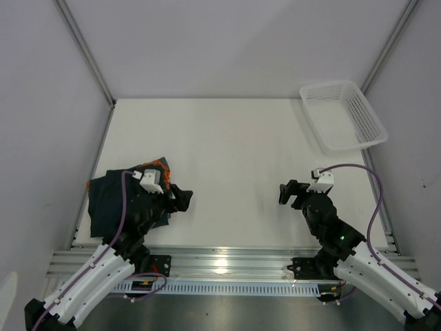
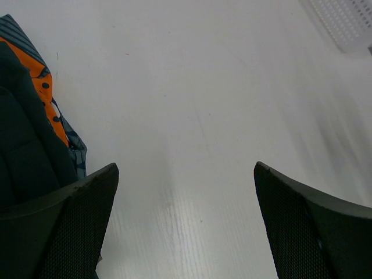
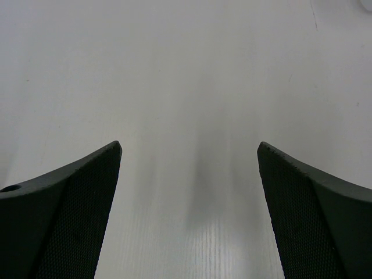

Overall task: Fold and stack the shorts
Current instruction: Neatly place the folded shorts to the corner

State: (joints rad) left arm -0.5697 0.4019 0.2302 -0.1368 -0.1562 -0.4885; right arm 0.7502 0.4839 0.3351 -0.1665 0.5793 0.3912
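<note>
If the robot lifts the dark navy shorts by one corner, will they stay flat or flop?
Probably floppy: the dark navy fabric shorts lie rumpled in folds, so they would likely droop from one pinch. They look thin, so probably light. They overlap the orange printed shorts, which might drag along.

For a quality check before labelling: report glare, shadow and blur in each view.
Top external: soft, even light, with bright glare on the metal rail at the near edge. Left wrist: the white basket in the far corner is blurred, and the dark shorts show little detail. Right wrist: a soft grey shadow lies on the table between the fingers of the open right gripper.
</note>
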